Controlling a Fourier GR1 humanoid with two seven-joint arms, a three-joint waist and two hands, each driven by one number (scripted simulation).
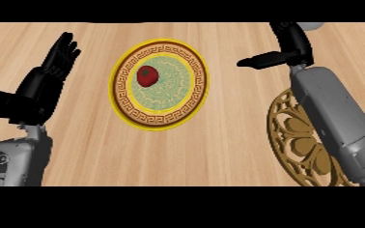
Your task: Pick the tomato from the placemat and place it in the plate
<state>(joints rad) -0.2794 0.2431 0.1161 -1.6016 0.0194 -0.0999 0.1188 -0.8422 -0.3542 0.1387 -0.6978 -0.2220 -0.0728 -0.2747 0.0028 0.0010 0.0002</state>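
A red tomato lies on the plate, a round plate with a yellow rim, a patterned brown band and a pale green middle, left of the counter's centre. The tomato sits toward the plate's upper left. My right hand is up at the right, well away from the plate, its fingers straight and its thumb pointing left, holding nothing. Under my right forearm lies the golden openwork placemat, partly hidden by the arm. My left hand rests open at the left edge, fingers up.
The wooden counter spreads all around the plate and the placemat. A grey object shows at the top right edge, behind my right hand.
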